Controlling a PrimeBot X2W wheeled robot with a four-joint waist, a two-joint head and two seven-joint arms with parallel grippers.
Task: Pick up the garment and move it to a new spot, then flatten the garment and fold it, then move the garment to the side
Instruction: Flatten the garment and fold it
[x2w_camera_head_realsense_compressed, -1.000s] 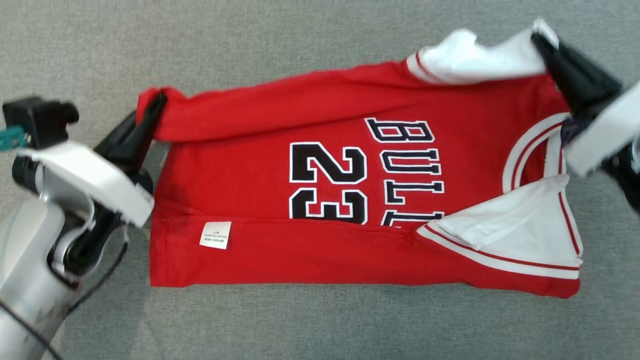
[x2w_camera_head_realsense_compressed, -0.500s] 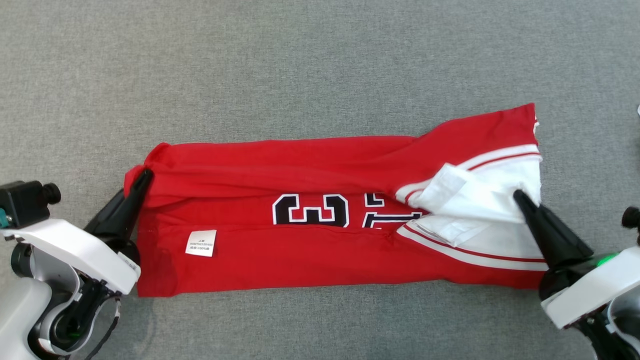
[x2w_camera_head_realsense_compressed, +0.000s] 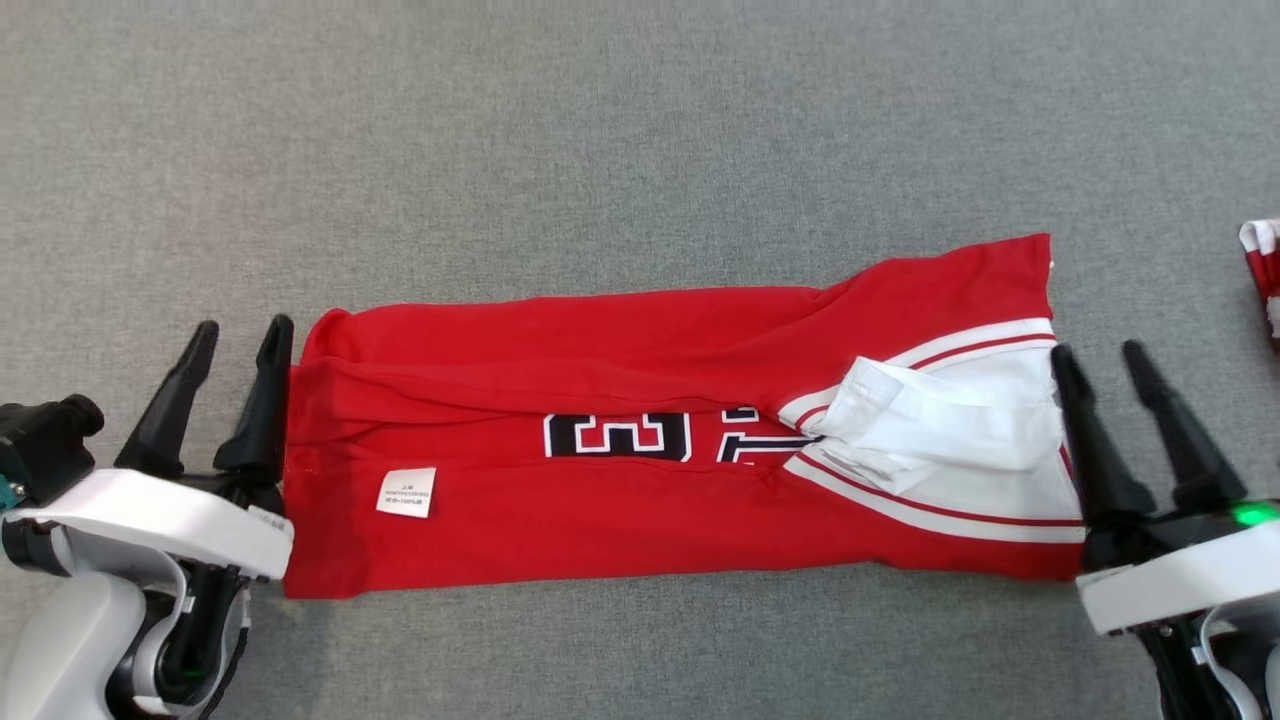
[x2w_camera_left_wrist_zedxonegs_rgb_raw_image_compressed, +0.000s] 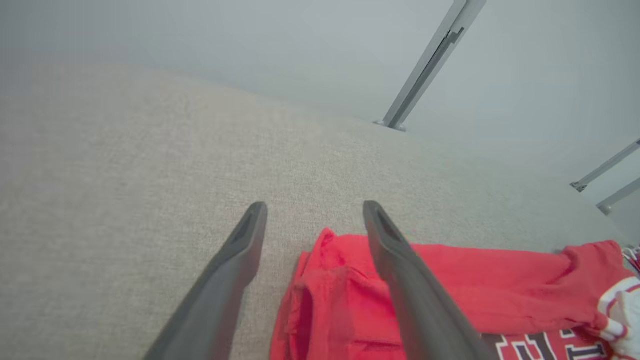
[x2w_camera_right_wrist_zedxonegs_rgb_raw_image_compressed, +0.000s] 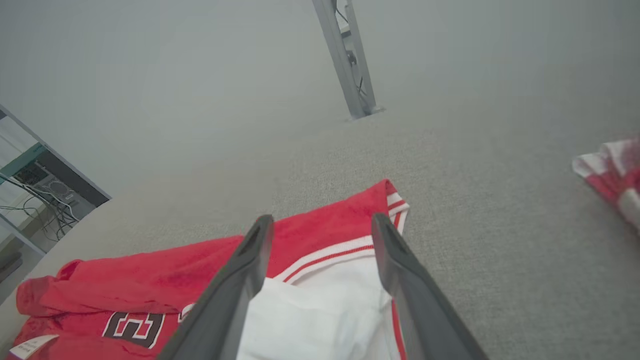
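Observation:
The garment (x2w_camera_head_realsense_compressed: 620, 350), a red jersey with white trim and black numerals, lies on the grey surface folded into a long strip running left to right. A white sleeve (x2w_camera_head_realsense_compressed: 950, 430) rests on its right part. My left gripper (x2w_camera_head_realsense_compressed: 242, 330) stands open at the strip's left end, its inner finger (x2w_camera_left_wrist_zedxonegs_rgb_raw_image_compressed: 400, 270) over the cloth's corner and nothing between the fingers. The right gripper (x2w_camera_head_realsense_compressed: 1096, 350) is open at the right end, just off the white sleeve. In the wrist views the garment (x2w_camera_left_wrist_zedxonegs_rgb_raw_image_compressed: 500, 285) (x2w_camera_right_wrist_zedxonegs_rgb_raw_image_compressed: 150, 280) lies under each open gripper (x2w_camera_left_wrist_zedxonegs_rgb_raw_image_compressed: 315, 206) (x2w_camera_right_wrist_zedxonegs_rgb_raw_image_compressed: 322, 219).
Another red and white cloth (x2w_camera_head_realsense_compressed: 1262, 270) (x2w_camera_right_wrist_zedxonegs_rgb_raw_image_compressed: 610, 172) lies at the far right edge. Grey metal posts (x2w_camera_left_wrist_zedxonegs_rgb_raw_image_compressed: 425, 65) (x2w_camera_right_wrist_zedxonegs_rgb_raw_image_compressed: 345, 60) stand beyond the surface. Shelving with cables (x2w_camera_right_wrist_zedxonegs_rgb_raw_image_compressed: 40, 190) sits off to one side.
Both grippers carried the garment's far edge over toward me, laid it down as a narrower strip, then let go and opened.

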